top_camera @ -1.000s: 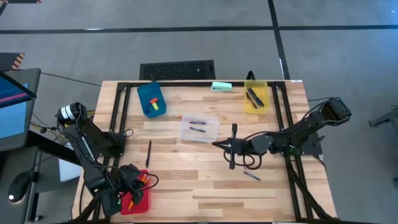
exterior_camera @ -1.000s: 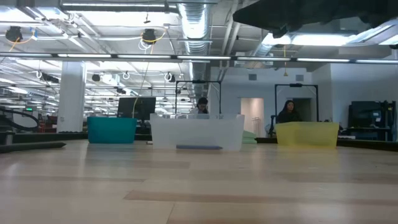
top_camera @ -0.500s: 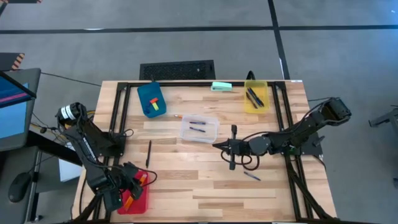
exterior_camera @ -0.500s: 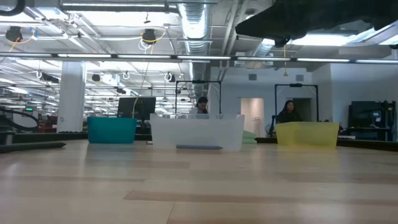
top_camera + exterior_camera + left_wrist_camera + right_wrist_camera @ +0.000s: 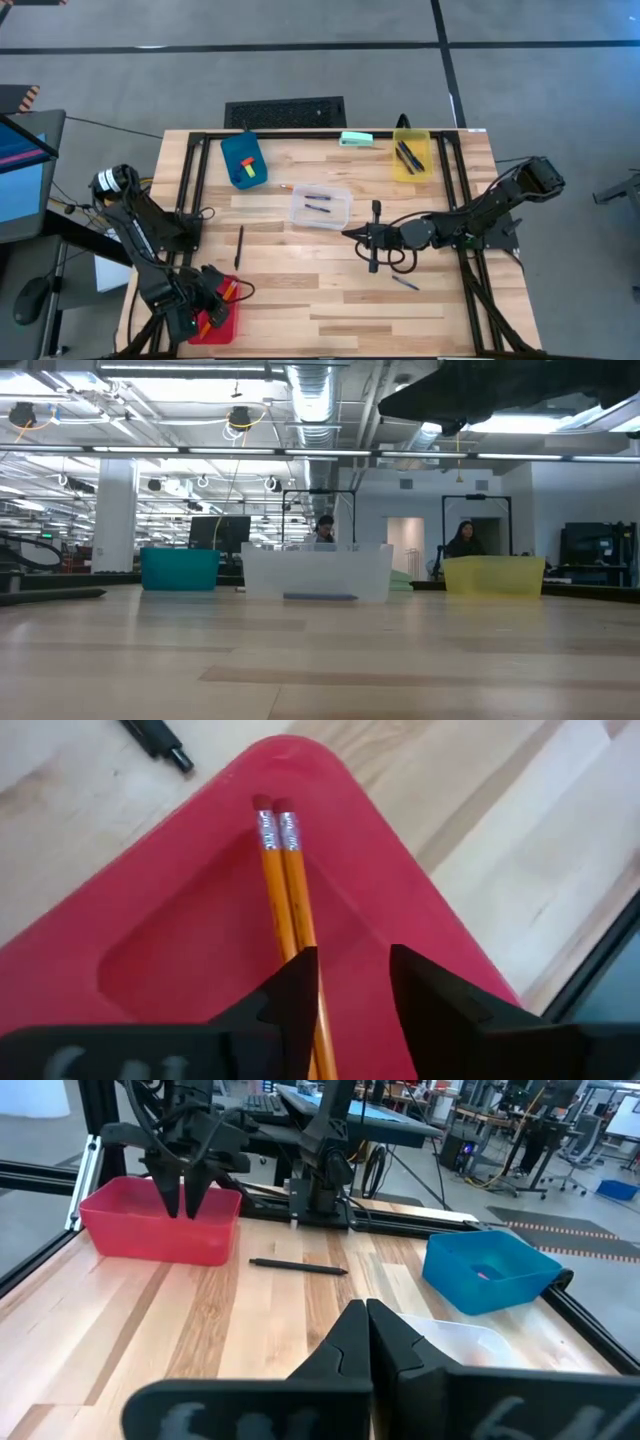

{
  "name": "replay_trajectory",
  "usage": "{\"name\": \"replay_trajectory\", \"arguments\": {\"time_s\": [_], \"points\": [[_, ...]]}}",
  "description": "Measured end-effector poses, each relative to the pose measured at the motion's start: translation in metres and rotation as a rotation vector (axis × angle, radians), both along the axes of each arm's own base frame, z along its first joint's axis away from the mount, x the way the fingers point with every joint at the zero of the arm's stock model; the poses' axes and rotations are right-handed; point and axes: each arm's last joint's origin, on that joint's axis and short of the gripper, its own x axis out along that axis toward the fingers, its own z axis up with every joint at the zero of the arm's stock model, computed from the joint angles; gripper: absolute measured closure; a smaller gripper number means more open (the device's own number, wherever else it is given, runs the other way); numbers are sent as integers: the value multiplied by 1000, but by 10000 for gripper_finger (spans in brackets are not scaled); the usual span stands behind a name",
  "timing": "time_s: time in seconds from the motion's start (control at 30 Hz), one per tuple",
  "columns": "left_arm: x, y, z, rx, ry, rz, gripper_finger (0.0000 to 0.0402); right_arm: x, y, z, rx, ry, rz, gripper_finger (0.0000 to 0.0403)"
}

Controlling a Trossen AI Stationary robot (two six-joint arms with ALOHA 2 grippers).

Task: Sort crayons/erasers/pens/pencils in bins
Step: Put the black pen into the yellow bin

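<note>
Dropping pencils into the red bin [image 5: 400,910] is the step we're on, and to do it well we want the left gripper [image 5: 352,970] to spread a bit more and lift straight up, so the fingers [image 5: 298,985] don't drag a stick back out over the rim.

In the left wrist view the jaws stand apart with a clear gap. One finger sits right against the two pencils [image 5: 282,880], which lie side by side on the bin floor, eraser ends toward the far corner. We judge they're released, not pinched, though contact with that one finger can't be ruled out.

In the high view the left gripper [image 5: 205,308] hangs over the red bin [image 5: 228,322] at the near left corner of the table [image 5: 330,300].

Moving outward: a dark pen [image 5: 239,245] lies loose on the wood just beyond the bin. Another short pen [image 5: 404,283] lies near the right gripper [image 5: 350,233], which waits mid-table with fingers pressed together, holding nothing we can see.

The clear bin [image 5: 321,207] has pens in it, the blue bin [image 5: 243,160] holds erasers, and the yellow bin [image 5: 411,155] holds dark sticks. Those loose pens look like the next targets.
</note>
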Motion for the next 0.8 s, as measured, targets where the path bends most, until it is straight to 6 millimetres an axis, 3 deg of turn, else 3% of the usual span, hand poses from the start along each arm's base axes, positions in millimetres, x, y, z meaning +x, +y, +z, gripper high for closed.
{"name": "replay_trajectory", "arguments": {"time_s": [0.33,0.47,0.63,0.7,0.8], "points": [[7,2,49,30,-5,-163,284,-1,2,0,-7,1,8,400],[15,8,72,170,-121,-280,309,-2,5,-1,-22,11,18,400],[39,40,89,432,-235,-370,366,-5,4,-8,-35,49,46,400],[50,55,97,488,-241,-428,391,-6,2,-12,-28,39,74,400],[69,73,110,509,-292,-551,397,-8,-2,-13,-3,-12,133,400]]}}
